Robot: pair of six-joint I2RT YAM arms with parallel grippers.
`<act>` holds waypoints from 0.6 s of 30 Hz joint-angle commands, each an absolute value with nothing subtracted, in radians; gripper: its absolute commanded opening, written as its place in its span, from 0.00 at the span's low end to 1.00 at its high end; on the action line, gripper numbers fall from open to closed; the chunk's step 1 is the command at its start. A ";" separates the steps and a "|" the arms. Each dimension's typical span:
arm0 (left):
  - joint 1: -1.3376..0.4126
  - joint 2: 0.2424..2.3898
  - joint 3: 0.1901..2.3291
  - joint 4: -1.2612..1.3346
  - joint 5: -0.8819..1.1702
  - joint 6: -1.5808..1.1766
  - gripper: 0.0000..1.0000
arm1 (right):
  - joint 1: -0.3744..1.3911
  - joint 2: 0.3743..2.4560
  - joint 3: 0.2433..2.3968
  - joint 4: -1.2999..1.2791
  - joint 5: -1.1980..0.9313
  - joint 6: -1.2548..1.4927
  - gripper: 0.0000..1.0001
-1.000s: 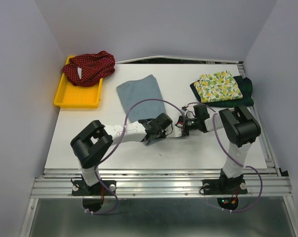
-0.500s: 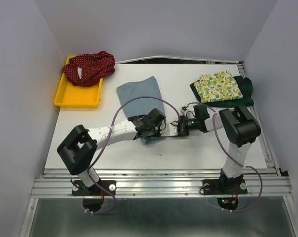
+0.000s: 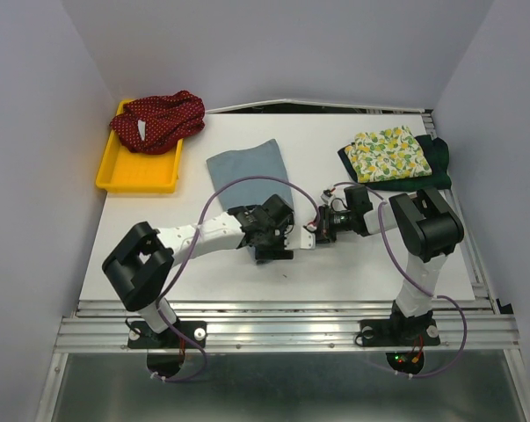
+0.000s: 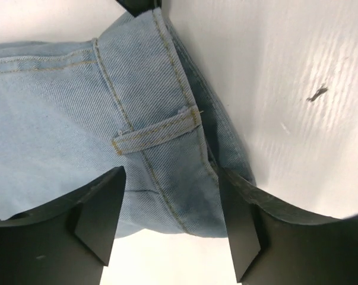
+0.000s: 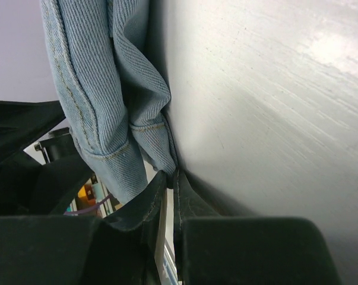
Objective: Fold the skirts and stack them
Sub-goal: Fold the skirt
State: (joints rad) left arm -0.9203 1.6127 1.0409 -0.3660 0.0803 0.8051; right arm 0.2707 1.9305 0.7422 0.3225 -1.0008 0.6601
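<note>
Shifted slightly toward the near edge of the white tabletop (image 3: pixel 379 255), the left end effector (image 4: pixel 170 221) straddles, fingers apart, the light-blue denim skirt (image 3: pixel 247 171) lying mid-tabletop, while the right end effector (image 5: pixel 171 178) is clamped on its waistband corner.

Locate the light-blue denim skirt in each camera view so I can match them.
Top external: denim skirt lies at the centre of the white table.
Left wrist: denim skirt fills left and centre, belt loop showing.
Right wrist: denim skirt at upper left, edge pinched in the right hand.
Shared landmark: the white table beside it.
</note>
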 commanded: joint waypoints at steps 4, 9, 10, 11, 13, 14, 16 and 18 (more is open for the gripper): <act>-0.856 1.479 1.112 -0.354 0.201 0.669 0.78 | 0.279 1.881 0.736 0.299 -0.992 0.600 0.01; -0.750 1.485 1.100 -0.374 0.317 0.634 0.69 | 0.279 1.804 0.721 0.232 -1.022 0.558 0.01; -0.741 1.496 1.095 -0.371 0.348 0.632 0.65 | 0.279 1.792 0.704 0.226 -1.031 0.552 0.01; -0.733 1.505 1.079 -0.367 0.363 0.632 0.64 | 0.279 1.780 0.698 0.222 -1.045 0.548 0.01; -0.729 1.535 1.056 -0.327 0.377 0.637 0.61 | 0.279 1.744 0.689 0.215 -1.060 0.545 0.01; -0.729 1.552 1.045 -0.313 0.390 0.635 0.61 | 0.279 1.735 0.683 0.213 -1.075 0.545 0.01; -0.729 1.629 1.045 -0.301 0.391 0.627 0.58 | 0.279 1.727 0.683 0.201 -1.094 0.517 0.01; -0.723 1.702 1.058 -0.308 0.413 0.638 0.55 | 0.279 1.727 0.710 0.111 -1.111 0.410 0.04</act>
State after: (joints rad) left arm -0.7227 1.5921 1.0679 -0.3176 0.3389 0.6456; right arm 0.2707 1.7523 0.6964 0.2138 -1.0435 0.5522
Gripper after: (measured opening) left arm 0.571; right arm 0.102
